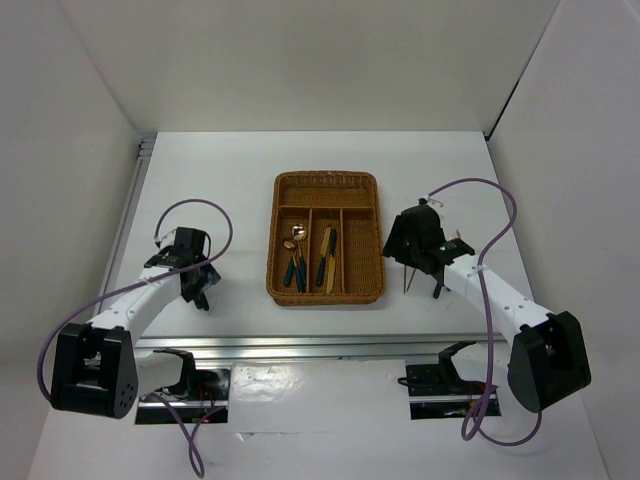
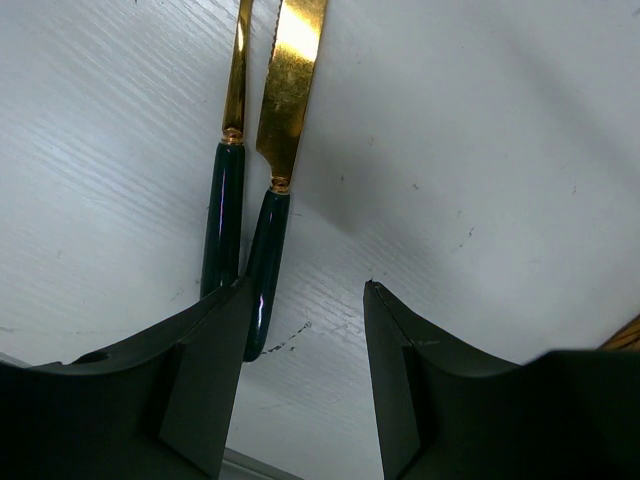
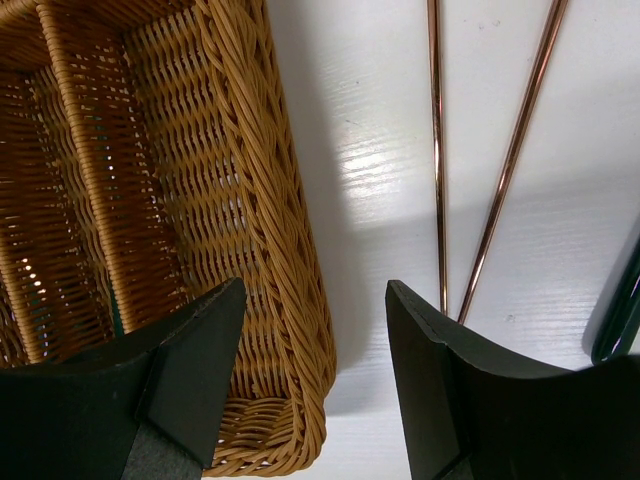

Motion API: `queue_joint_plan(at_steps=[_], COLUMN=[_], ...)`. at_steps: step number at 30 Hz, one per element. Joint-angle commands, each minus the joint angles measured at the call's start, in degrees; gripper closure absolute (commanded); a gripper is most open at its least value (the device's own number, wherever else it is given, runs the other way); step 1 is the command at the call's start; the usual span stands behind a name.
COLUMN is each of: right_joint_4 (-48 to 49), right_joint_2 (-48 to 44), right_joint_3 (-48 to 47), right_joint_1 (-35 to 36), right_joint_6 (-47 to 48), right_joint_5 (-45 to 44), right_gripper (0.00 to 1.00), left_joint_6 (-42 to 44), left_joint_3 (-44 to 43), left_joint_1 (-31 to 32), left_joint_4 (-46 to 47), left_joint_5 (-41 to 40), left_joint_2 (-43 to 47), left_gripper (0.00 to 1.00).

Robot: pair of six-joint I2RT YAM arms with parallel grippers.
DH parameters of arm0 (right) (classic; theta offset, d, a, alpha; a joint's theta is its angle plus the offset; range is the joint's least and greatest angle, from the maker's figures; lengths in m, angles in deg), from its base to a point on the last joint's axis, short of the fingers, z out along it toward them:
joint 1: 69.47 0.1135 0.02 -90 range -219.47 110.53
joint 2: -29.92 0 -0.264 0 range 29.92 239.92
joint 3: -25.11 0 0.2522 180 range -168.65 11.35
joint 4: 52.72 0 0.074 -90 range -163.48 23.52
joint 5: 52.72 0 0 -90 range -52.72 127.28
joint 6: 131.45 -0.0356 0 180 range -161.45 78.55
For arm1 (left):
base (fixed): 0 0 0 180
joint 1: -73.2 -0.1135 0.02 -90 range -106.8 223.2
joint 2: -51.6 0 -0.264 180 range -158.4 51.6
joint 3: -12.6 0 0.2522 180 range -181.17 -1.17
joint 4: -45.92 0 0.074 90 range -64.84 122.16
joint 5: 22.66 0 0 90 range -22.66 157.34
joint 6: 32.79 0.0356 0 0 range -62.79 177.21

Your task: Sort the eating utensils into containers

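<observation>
The brown wicker tray [image 1: 327, 178] sits mid-table; its left slot holds gold spoons [image 1: 294, 250] and its middle slot two knives. My left gripper [image 1: 200, 292] is open and low over the table on the left. In the left wrist view the gripper [image 2: 307, 286] is open; a gold knife [image 2: 285, 110] and a second green-handled utensil [image 2: 236, 80] lie ahead, handles at the left finger. My right gripper [image 1: 402, 256] is open beside the tray. In the right wrist view the gripper [image 3: 315, 286] is open over the tray's corner [image 3: 270, 200], with two chopsticks [image 3: 437, 150] to the right.
A dark green handle [image 3: 620, 305] lies at the right edge of the right wrist view, past the chopsticks; it shows in the top view [image 1: 437, 290]. Purple cables [image 1: 490, 215] loop off both arms. White walls close in the table on three sides.
</observation>
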Motion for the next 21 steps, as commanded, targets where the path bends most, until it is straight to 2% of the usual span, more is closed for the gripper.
queue_joint_plan(at_steps=[1,17,21], right_joint_4=[2.31,1.78,1.78], right_joint_2=[-0.68,-0.68,-0.68], right_joint_3=[0.62,0.62,0.62], right_joint_1=[-0.38,-0.38,-0.38], right_joint_6=[0.7,0.7,0.7], right_joint_5=[-0.09,-0.09,-0.09], right_gripper=[0.34,0.34,0.34], left_joint_6=[0.87,1.4,2.45], left_joint_3=[0.81,1.34,1.34], left_joint_1=[-0.96,-2.64,-3.17], left_joint_4=[2.29,2.3,2.83], left_joint_5=[1.13,2.98,4.21], left_joint_2=[-1.42,-5.38,-6.78], left_gripper=[0.38,0.37,0.41])
